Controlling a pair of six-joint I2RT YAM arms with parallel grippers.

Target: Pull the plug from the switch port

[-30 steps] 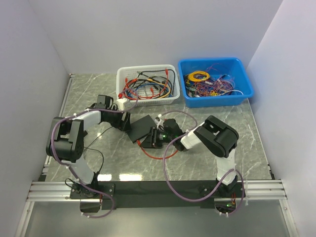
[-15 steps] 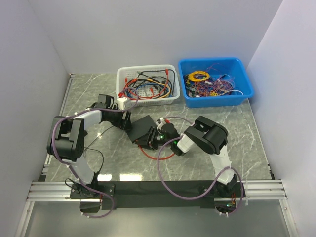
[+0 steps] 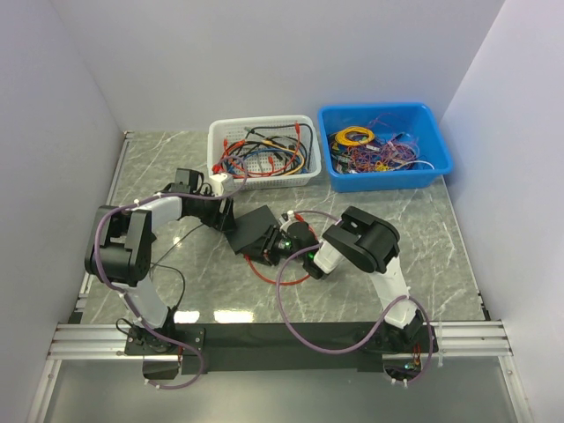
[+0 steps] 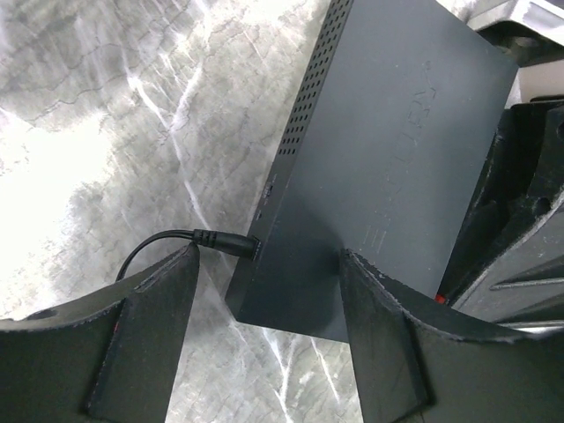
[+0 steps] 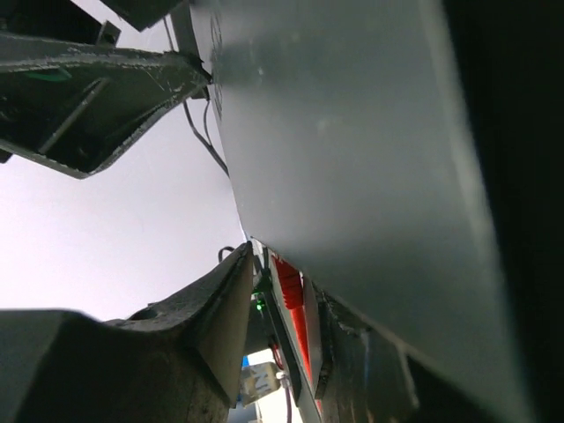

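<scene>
Two arms at the switch; plug not yet out.
Switch point(image 3: 257, 229) lies mid-table, near the basket point(image 3: 264, 180). Left gripper point(image 4: 269, 257) is spread wide astride its end, one finger clear of the wall beside the power lead point(image 4: 220, 239). Right gripper point(image 3: 280, 244) is at the port edge, close about the red plug point(image 5: 289, 298); pinch cannot be told. Best to pull straight along the port axis with the left bracing. Open room lies near-right, where the red cable point(image 3: 286, 275) loops.

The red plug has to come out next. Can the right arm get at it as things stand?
Probably yes. The right gripper is at the port edge of the switch, and its wrist view shows the red plug beside its finger, nothing between. The left gripper sits at the other end.
</scene>
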